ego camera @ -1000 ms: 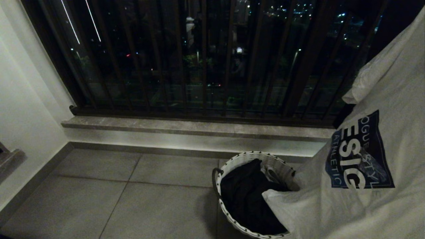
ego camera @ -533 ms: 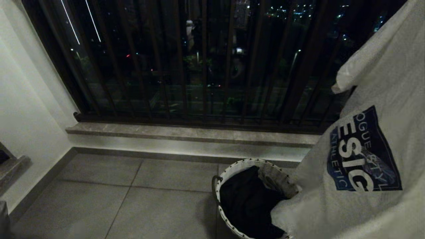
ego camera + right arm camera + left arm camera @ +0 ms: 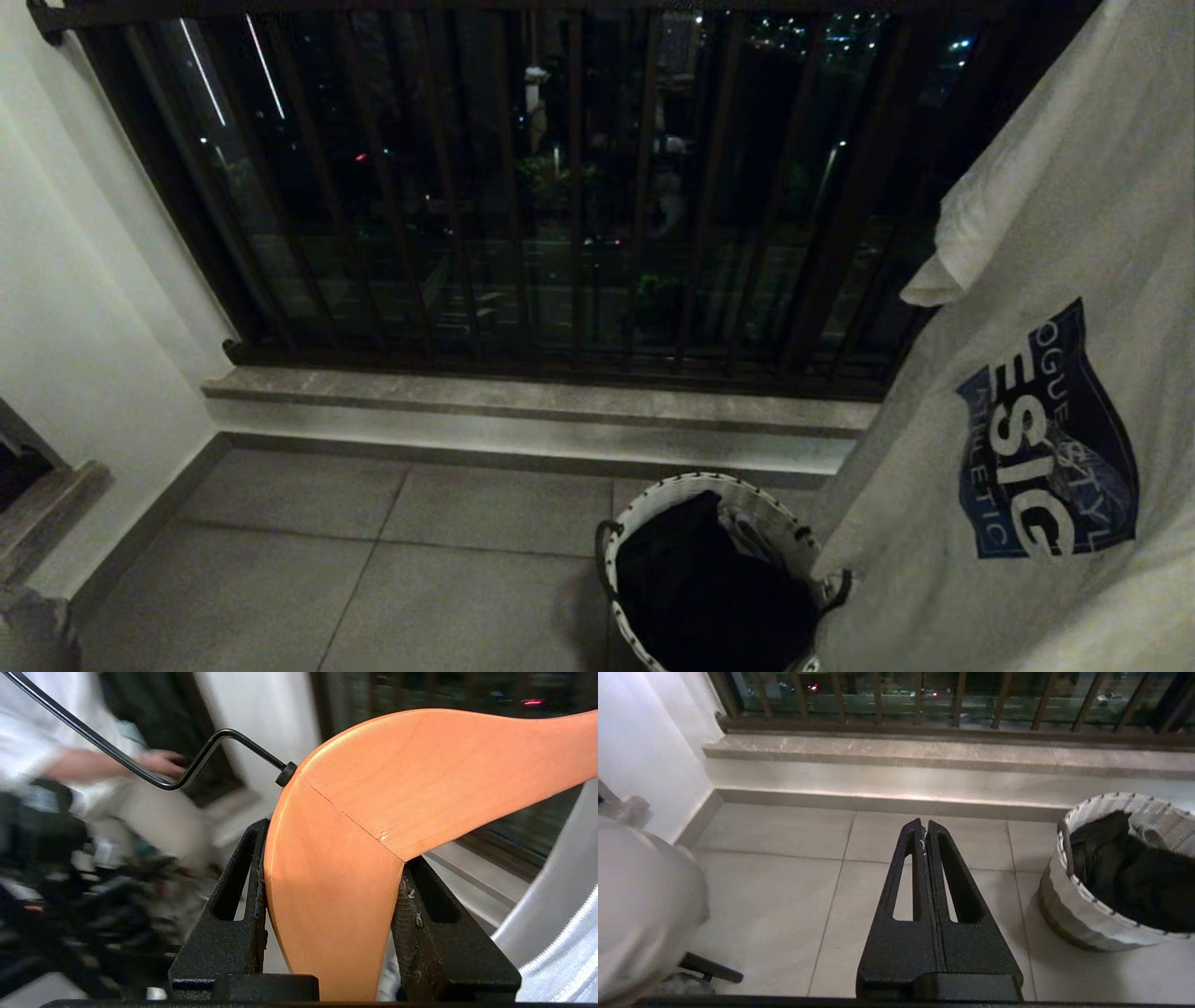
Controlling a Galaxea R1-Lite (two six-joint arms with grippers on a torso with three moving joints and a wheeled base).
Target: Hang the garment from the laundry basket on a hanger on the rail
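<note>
The garment, a white T-shirt with a blue printed logo, hangs at the right of the head view, and its lower edge falls beside the laundry basket. White fabric also shows in the right wrist view. There my right gripper is shut on the middle of a wooden hanger with a black metal hook. My left gripper is shut and empty above the floor tiles, left of the basket. A dark bar tops the balcony bars; I cannot tell whether it is the rail.
Dark clothing fills the basket. A stone ledge runs under the balcony bars, and a white wall closes the left side. A person's blurred hand shows behind the hanger hook. A white rounded shape sits by my left arm.
The head camera has risen, so the whole scene has slid down. The T-shirt has gone up, and its lower part has lifted off the basket's contents to hang beside the rim.
</note>
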